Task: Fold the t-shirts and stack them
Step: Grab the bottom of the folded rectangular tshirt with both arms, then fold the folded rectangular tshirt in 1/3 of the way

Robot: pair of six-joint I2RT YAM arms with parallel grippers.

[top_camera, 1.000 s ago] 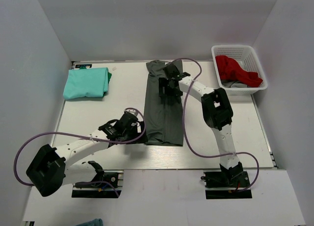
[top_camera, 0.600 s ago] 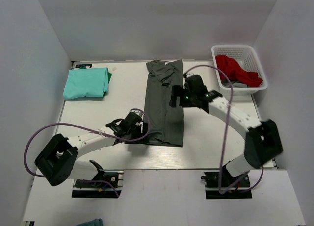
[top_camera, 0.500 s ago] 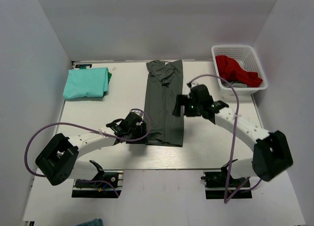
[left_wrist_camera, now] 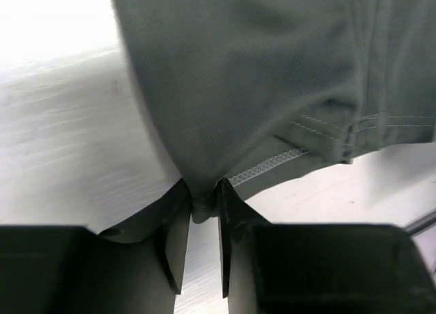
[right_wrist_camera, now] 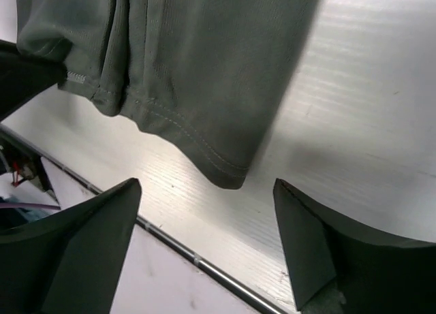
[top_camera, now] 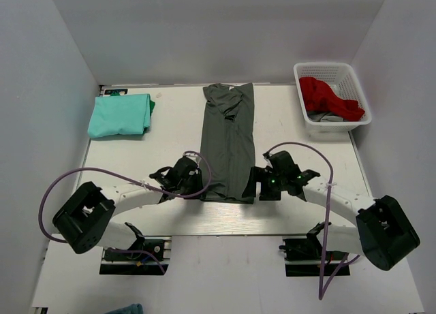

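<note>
White table (top_camera: 170,120), grey walls (top_camera: 204,35); left tool (left_wrist_camera: 202,195) pinching charcoal shirt (top_camera: 228,137) corner; right tool (right_wrist_camera: 204,190) wide.

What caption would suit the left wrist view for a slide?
The left end effector pinches a hemmed corner of the charcoal grey t-shirt lying on the white table.

The top external camera sits high above and well behind the left end effector (top_camera: 199,186) and the right end effector (top_camera: 251,186). It looks down and forward over the whole white desk (top_camera: 136,157) from far off. The left wrist camera rides just behind the left end effector (left_wrist_camera: 202,198), looking along its fingers, very close to the near hem of the dark charcoal grey cotton t-shirt (left_wrist_camera: 259,82). The right wrist camera looks past the right end effector (right_wrist_camera: 204,188) from slightly farther back. All three views share that near hem and the desk strip beside it.
</note>
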